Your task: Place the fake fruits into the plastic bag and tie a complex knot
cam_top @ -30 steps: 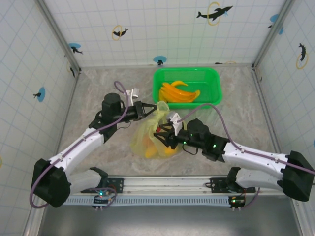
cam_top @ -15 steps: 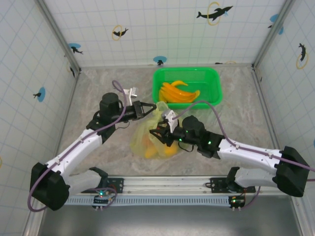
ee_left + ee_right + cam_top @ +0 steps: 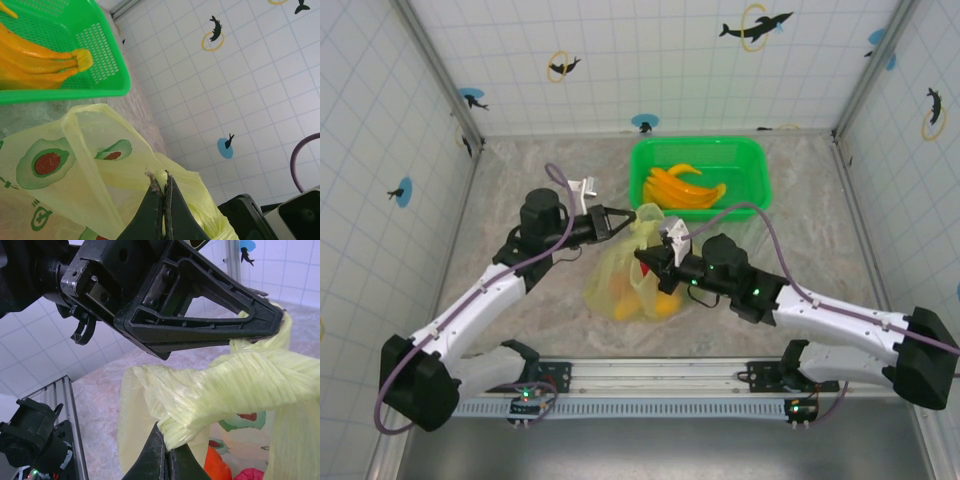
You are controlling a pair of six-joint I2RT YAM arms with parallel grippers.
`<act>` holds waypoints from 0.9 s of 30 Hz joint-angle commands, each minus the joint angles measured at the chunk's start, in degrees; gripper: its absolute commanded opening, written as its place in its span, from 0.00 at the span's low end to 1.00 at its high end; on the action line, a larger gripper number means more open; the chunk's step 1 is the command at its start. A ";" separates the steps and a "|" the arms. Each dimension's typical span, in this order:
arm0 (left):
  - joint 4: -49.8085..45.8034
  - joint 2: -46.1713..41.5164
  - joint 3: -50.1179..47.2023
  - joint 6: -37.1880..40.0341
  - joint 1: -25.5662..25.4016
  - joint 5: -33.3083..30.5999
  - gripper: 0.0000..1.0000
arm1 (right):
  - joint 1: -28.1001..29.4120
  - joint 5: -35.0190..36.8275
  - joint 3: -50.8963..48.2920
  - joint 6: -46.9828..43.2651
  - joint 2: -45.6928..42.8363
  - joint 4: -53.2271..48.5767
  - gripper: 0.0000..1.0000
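- One plastic bag [image 3: 620,278] is on the surface between my two arms, just in front of the one green basket [image 3: 756,150]. Its top is pulled up toward the basket's near-left corner.
- The left fingers [image 3: 633,214] are fully closed, pinching a thin fold of the bag's top edge; on the left wrist camera I see the film caught right at the tips [image 3: 162,181].
- The right fingers [image 3: 642,259] are also closed. They grip one twisted, rope-like band of the bag [image 3: 235,385] from below [image 3: 163,452], near the left fingers [image 3: 272,322].
- Through the bag's film on the right wrist camera I count two fruits, one orange fruit [image 3: 216,466] and one red fruit [image 3: 248,474]. I cannot tell whether more lie underneath.
- One bunch of bananas [image 3: 680,188] lies inside the basket. I count at least three joined at the stem [image 3: 40,62], but they overlap too much for an exact number.
- Two whole avocado prints show on the bag [image 3: 95,165] in the left wrist view.
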 commanded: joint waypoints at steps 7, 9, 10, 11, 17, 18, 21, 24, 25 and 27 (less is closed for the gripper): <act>-8.18 -4.68 5.10 10.08 1.61 -10.39 0.00 | -0.18 3.89 -3.28 -0.90 -5.75 -5.75 0.00; -9.92 -5.71 5.35 12.24 2.19 -14.03 0.00 | -0.24 5.26 -4.83 -0.96 -7.82 -7.96 0.00; -10.40 -6.15 5.35 12.87 2.55 -15.73 0.00 | -0.35 6.26 -5.72 -1.03 -9.23 -9.00 0.00; -10.84 -6.43 5.35 13.38 2.84 -17.07 0.00 | -0.63 6.84 -6.45 -0.97 -10.15 -9.92 0.00; -13.74 -7.44 3.04 17.73 3.48 -27.12 0.00 | -2.75 8.77 -11.72 0.80 -16.21 -15.46 0.00; -14.84 -7.37 2.76 18.73 3.54 -29.21 0.00 | -2.90 9.56 -12.61 1.12 -16.75 -16.48 0.00; -15.93 -7.49 1.03 20.10 3.57 -33.97 0.00 | -2.95 11.12 -15.47 2.33 -18.58 -17.70 0.00; -16.47 -7.77 -0.59 20.01 3.53 -37.64 0.00 | -3.36 14.51 -18.09 4.86 -20.24 -18.91 0.00; -16.61 -7.89 -1.16 19.84 5.70 -38.59 0.00 | -4.00 15.74 -19.06 6.42 -20.97 -19.26 0.00; -17.33 -8.27 -2.14 19.92 6.79 -40.38 0.00 | -5.16 16.15 -20.98 8.66 -22.64 -19.31 0.00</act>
